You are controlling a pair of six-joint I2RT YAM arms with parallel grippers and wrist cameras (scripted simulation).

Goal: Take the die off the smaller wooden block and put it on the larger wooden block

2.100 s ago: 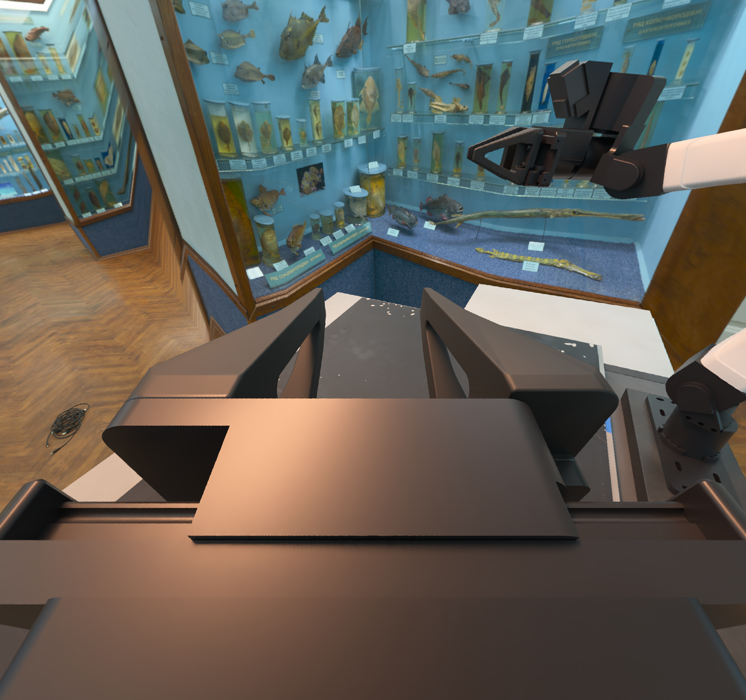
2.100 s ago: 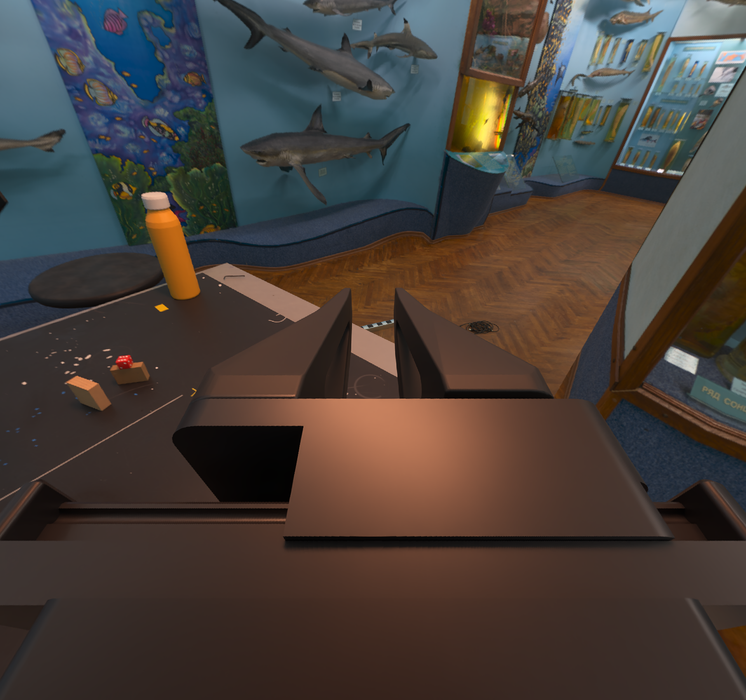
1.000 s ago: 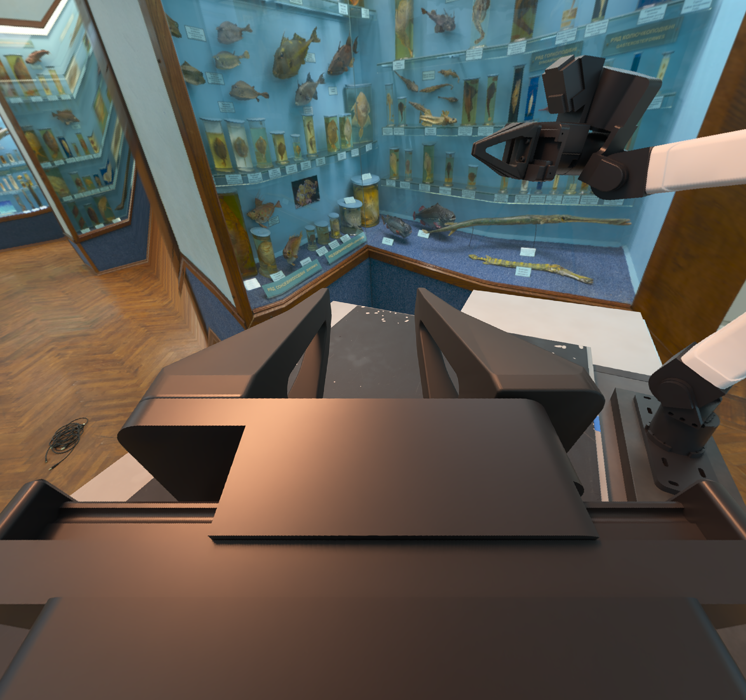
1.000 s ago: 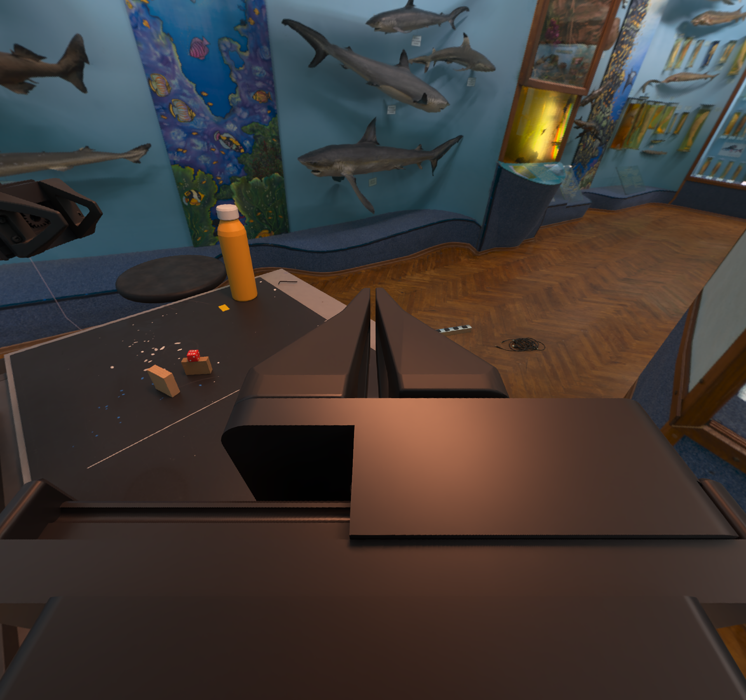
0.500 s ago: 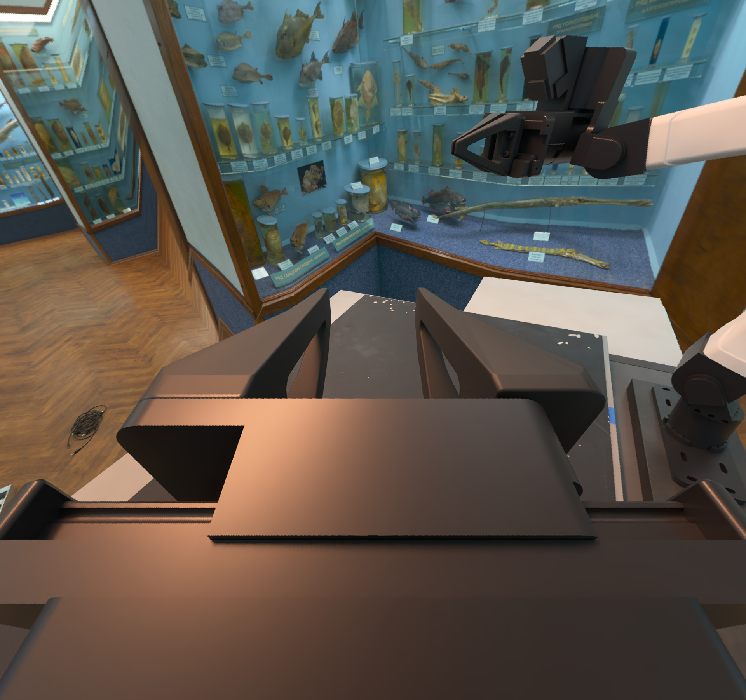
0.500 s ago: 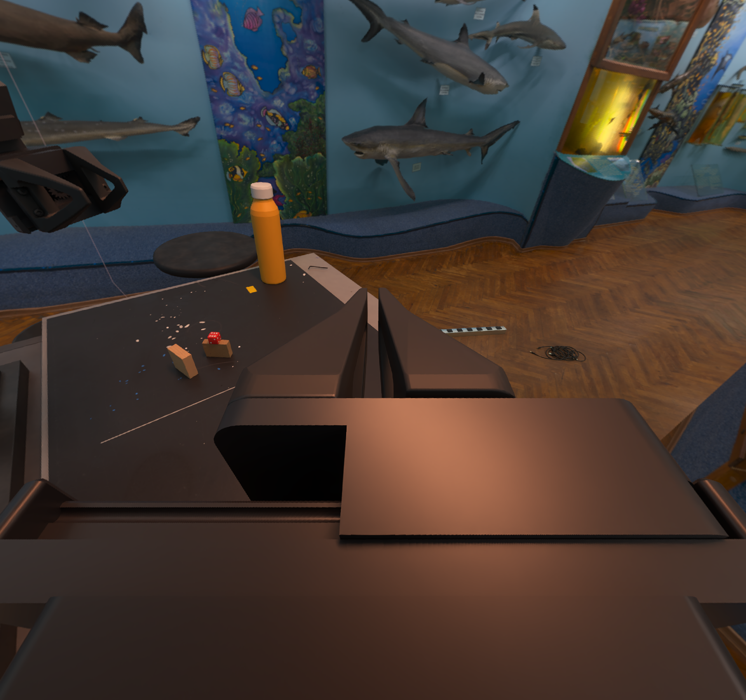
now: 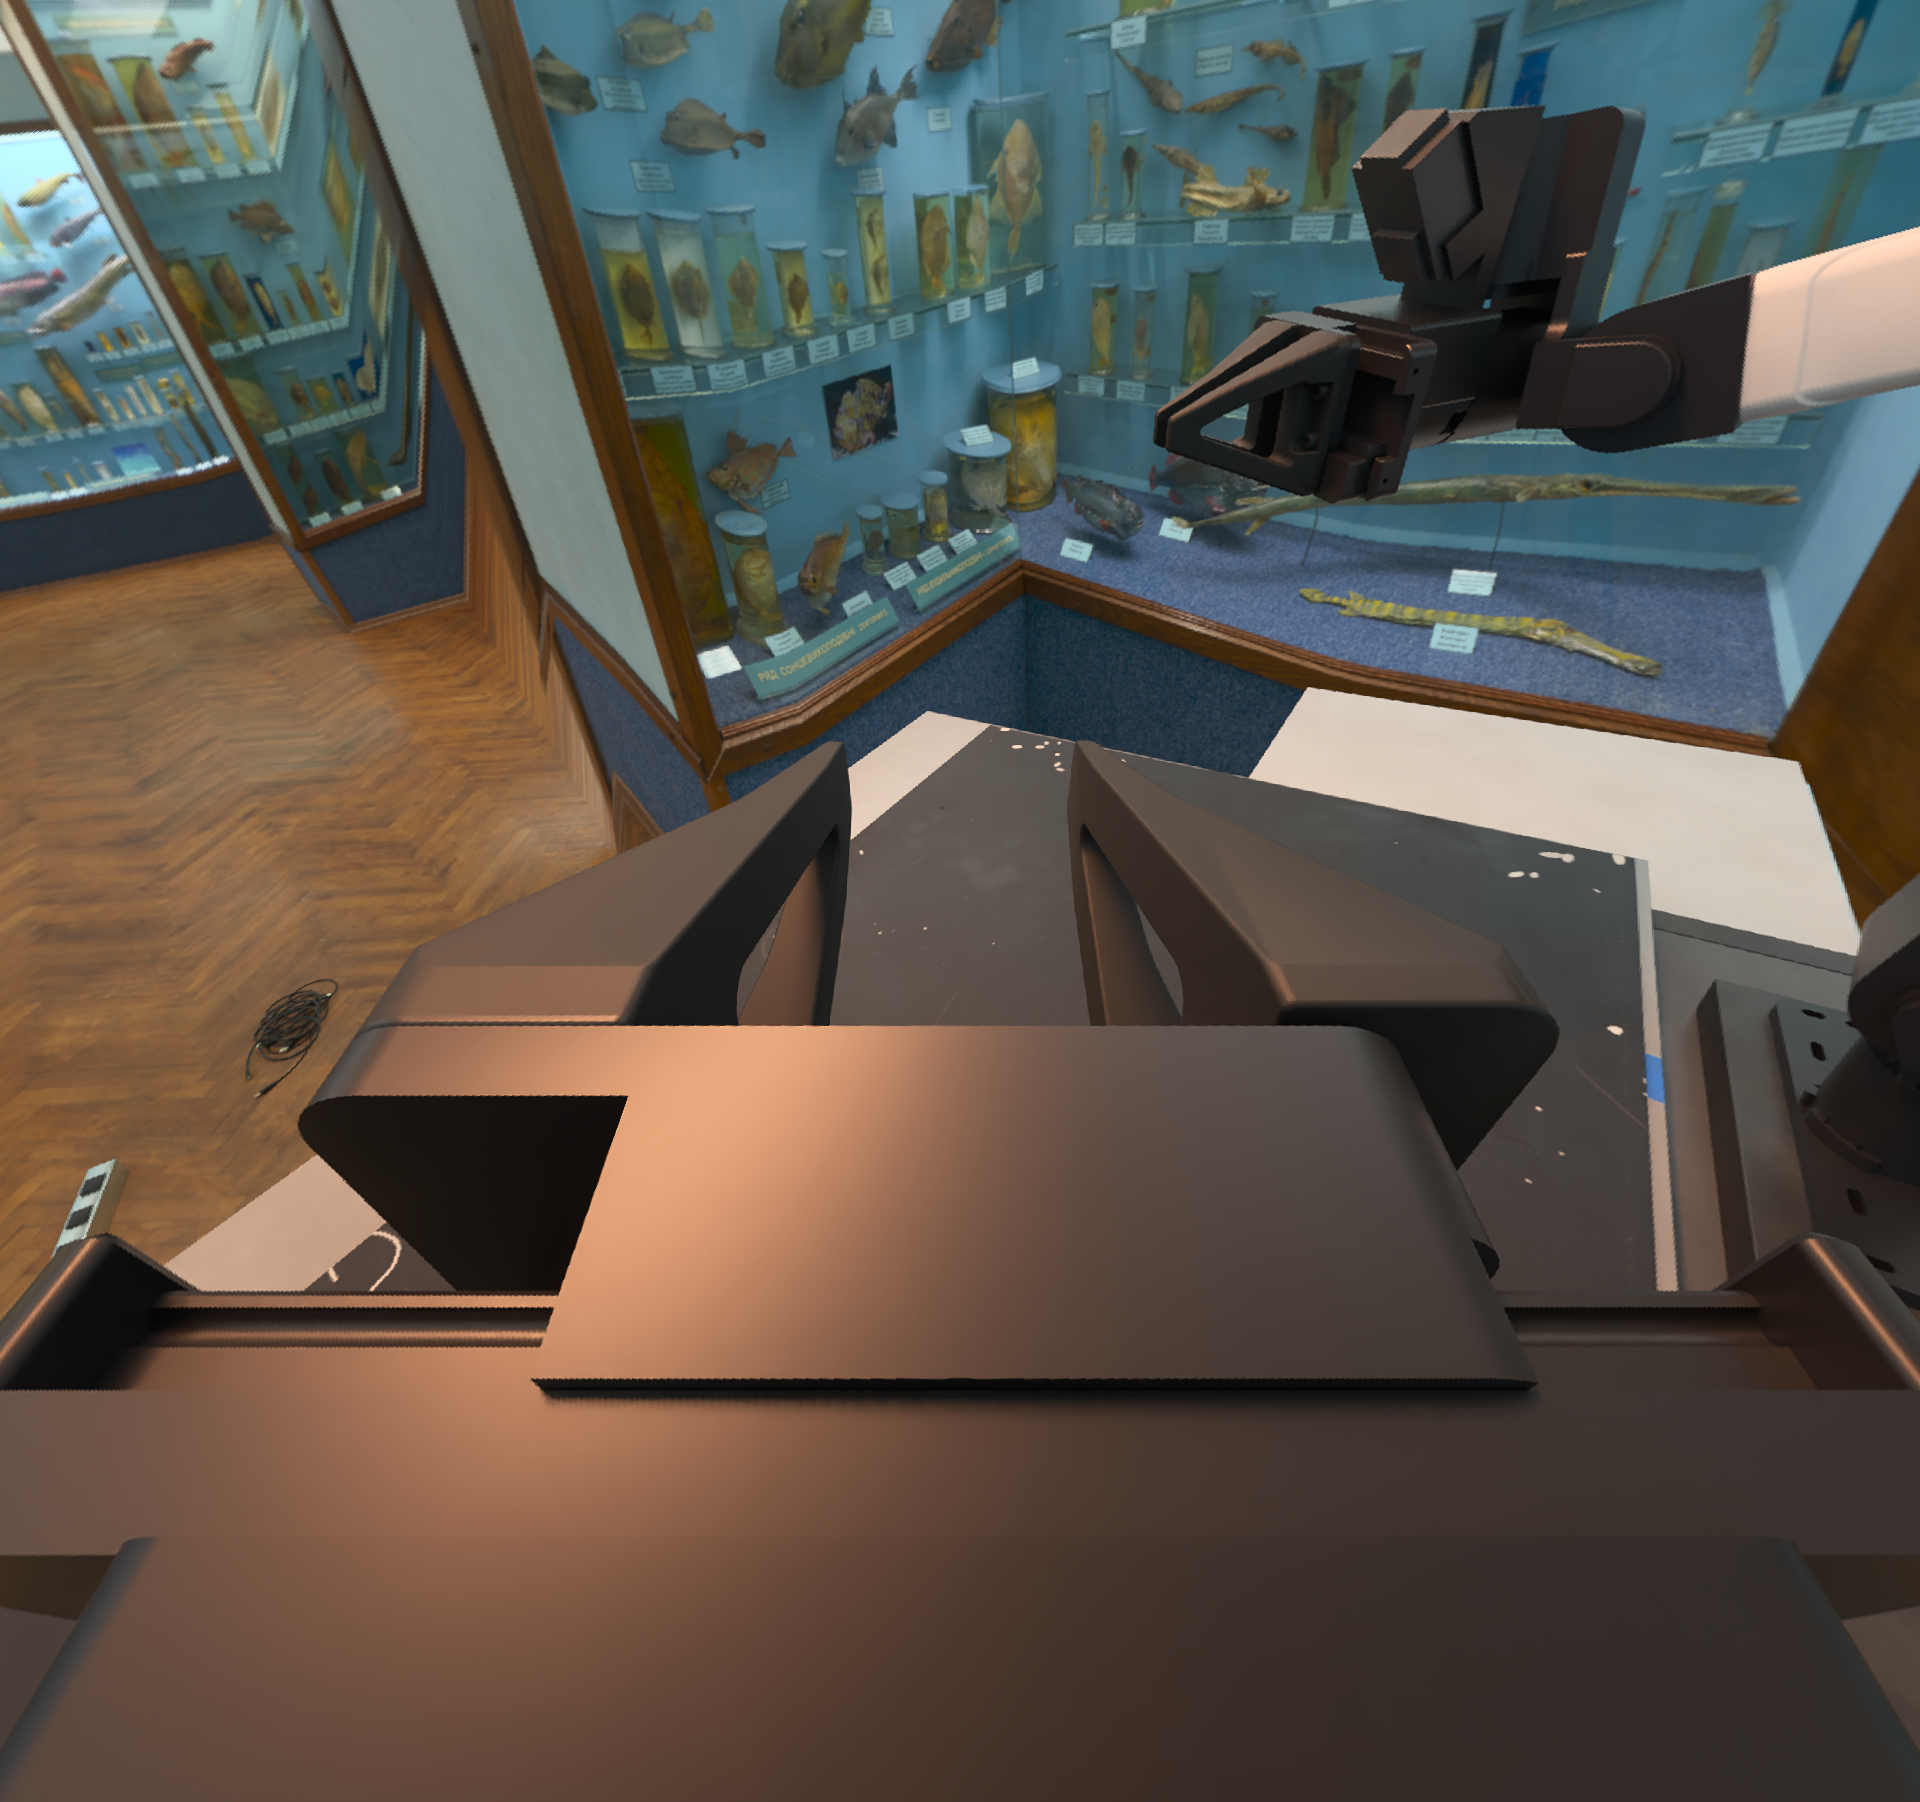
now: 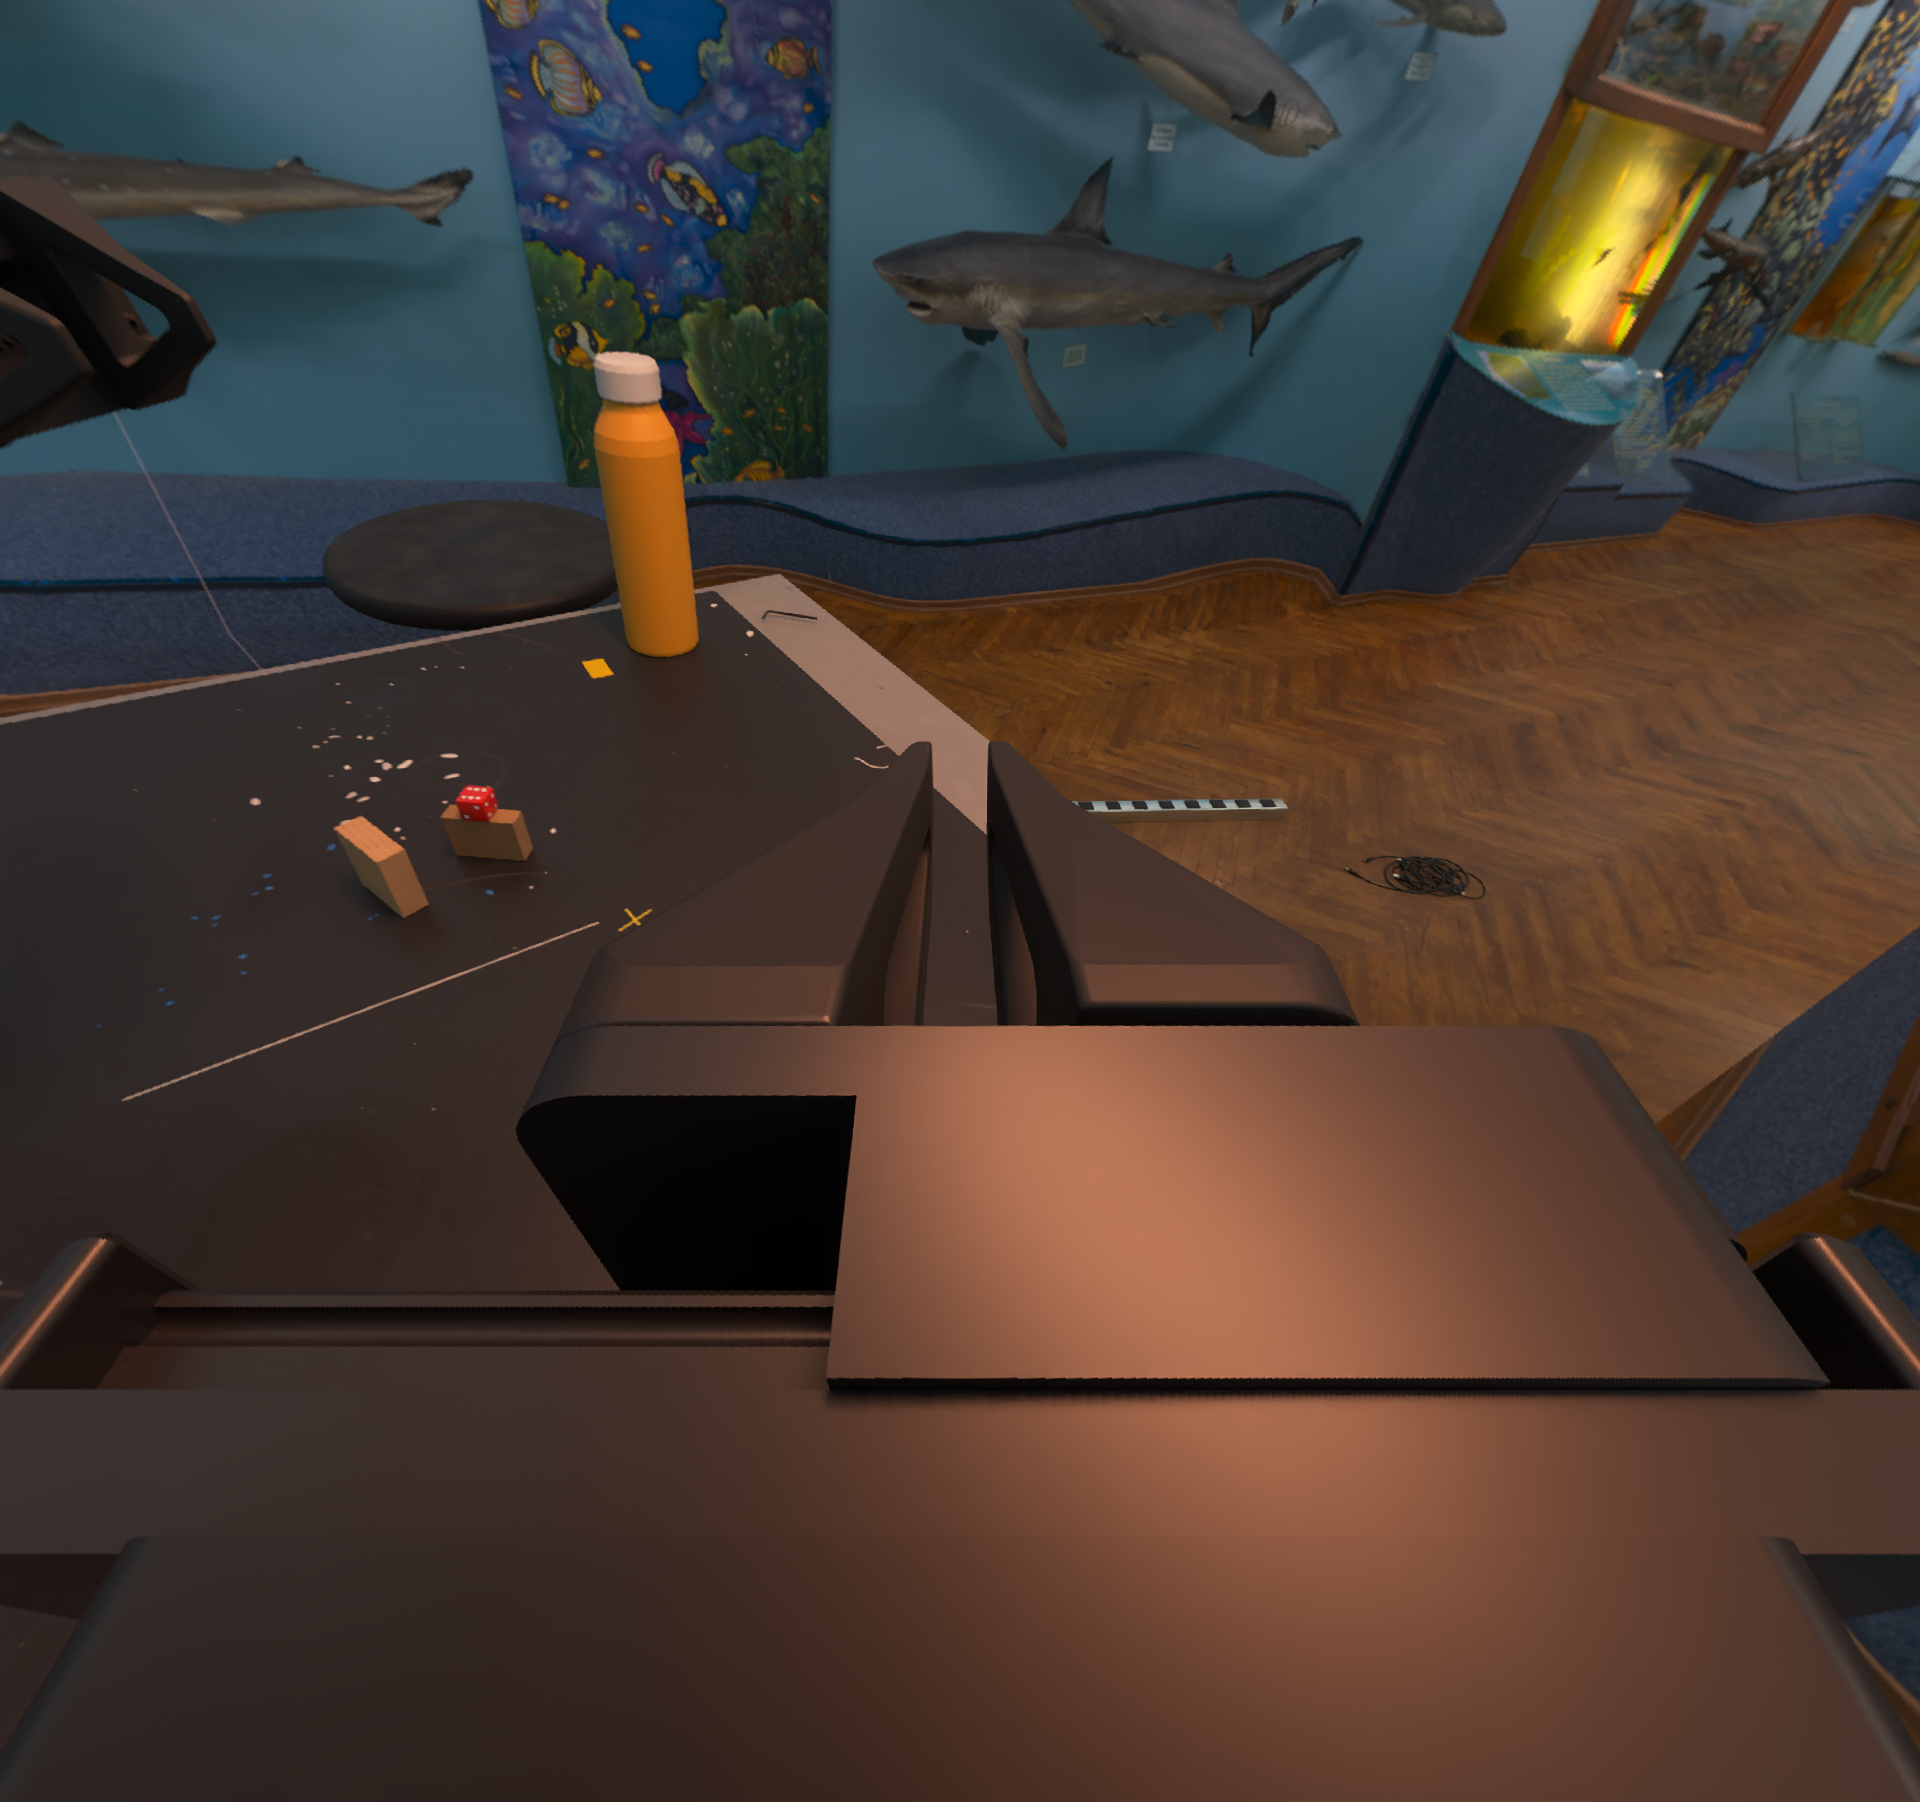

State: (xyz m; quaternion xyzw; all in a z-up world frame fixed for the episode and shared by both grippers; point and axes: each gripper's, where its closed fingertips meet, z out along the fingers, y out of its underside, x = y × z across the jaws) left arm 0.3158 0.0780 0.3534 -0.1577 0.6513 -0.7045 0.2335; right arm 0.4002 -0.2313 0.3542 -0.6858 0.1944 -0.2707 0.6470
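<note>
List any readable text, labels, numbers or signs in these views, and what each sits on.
die: white pips only, count unclear.
smaller wooden block, larger wooden block, orange bottle: no print.
table: yellow cross mark, no words.
display-case signs and specimen cards: lettered, but I don't transcribe writing; the cards are mostly too small to read.
striped scale bar on the floor: no digits visible.

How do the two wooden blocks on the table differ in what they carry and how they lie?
The darker block carries the red die on top; the paler block carries nothing. The darker block lies flat, while the paler block looks tilted. Both are brown wood and sit apart on the black table.
</note>
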